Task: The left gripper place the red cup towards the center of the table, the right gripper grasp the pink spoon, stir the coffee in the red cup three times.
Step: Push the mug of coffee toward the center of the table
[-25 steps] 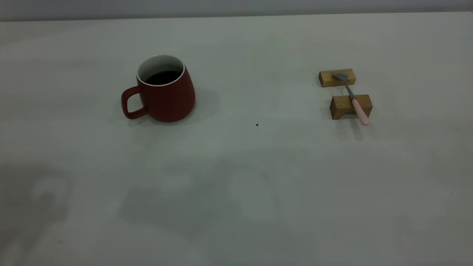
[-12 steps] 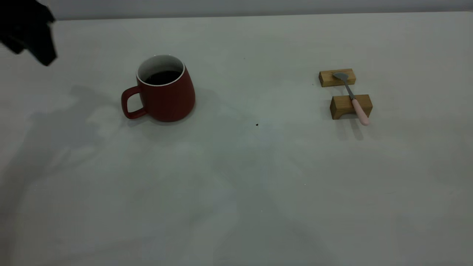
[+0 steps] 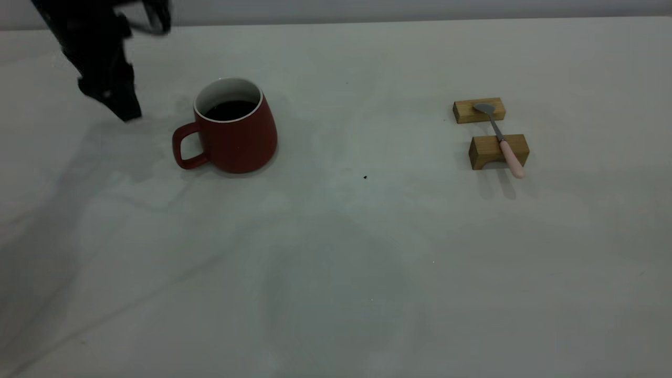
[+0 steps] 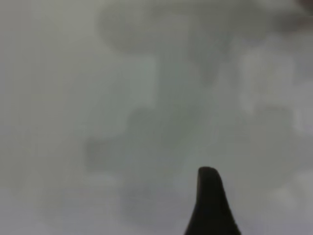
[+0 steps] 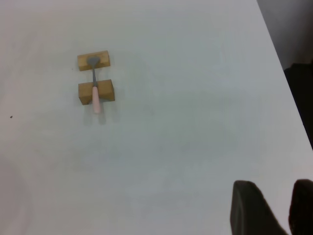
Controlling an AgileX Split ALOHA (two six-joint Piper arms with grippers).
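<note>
The near half of the table (image 3: 336, 294) carries nothing but soft shadows. Past it the red cup (image 3: 231, 128) stands upright left of centre, its handle toward nine o'clock, the coffee (image 3: 231, 109) dark against the white inside. At about three o'clock from the cup, well apart, the pink spoon (image 3: 501, 139) lies bridged across two wooden blocks (image 3: 497, 151), bowl on the far block, pink handle jutting past the near one toward five o'clock. The left gripper (image 3: 118, 102) hangs at about ten o'clock from the cup, near its handle side but apart from it; its claw is wide open. The right gripper (image 5: 269, 208) holds well back from the spoon, its two fingers apart with nothing between them. The step in hand looks like the left arm's approach to the cup. Next it likely needs to come lower and closer, then close on handle or rim without tipping the coffee.
</note>
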